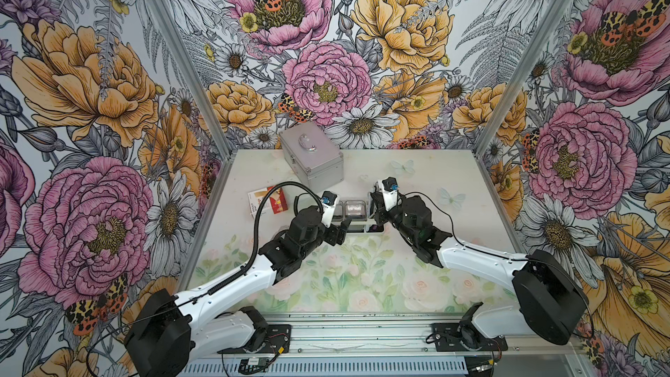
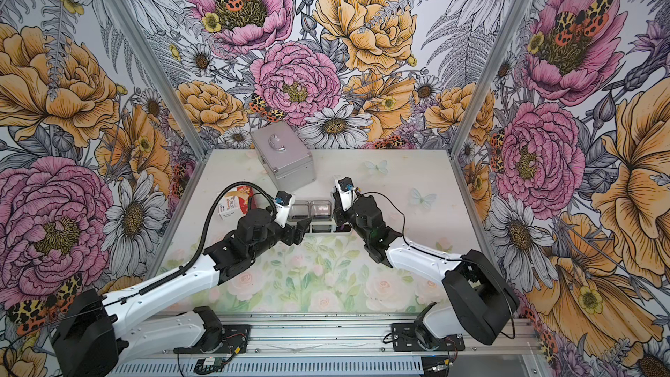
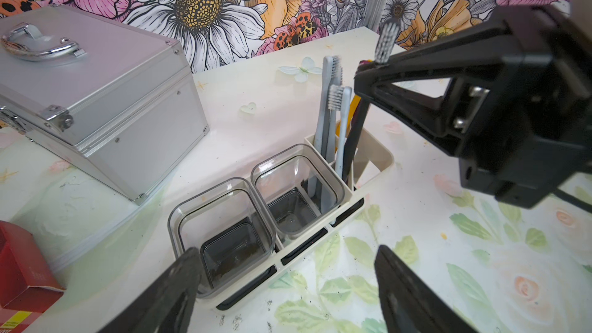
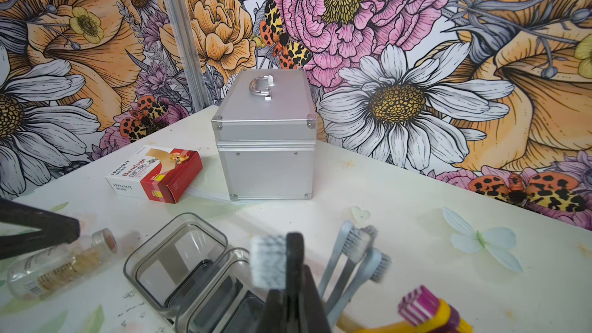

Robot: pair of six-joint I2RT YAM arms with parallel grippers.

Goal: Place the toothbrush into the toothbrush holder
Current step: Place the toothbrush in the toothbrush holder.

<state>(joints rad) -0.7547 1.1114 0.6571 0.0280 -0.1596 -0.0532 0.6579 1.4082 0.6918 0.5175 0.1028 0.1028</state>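
Floral wallpaper walls (image 1: pixel 326 67) on three sides; pastel rose-print tabletop (image 1: pixel 344 277); aluminium corner posts (image 1: pixel 177 48).

In both top views the right arm (image 1: pixel 409 219) largely hides the slotted end of the toothbrush holder (image 1: pixel 353 208). Right wrist view: toothbrush (image 4: pixel 269 264) head blurred.

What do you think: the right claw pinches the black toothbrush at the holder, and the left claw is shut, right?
No: the left gripper is open, jaws wide apart in the left wrist view. The right gripper does pinch the black toothbrush at the toothbrush holder.
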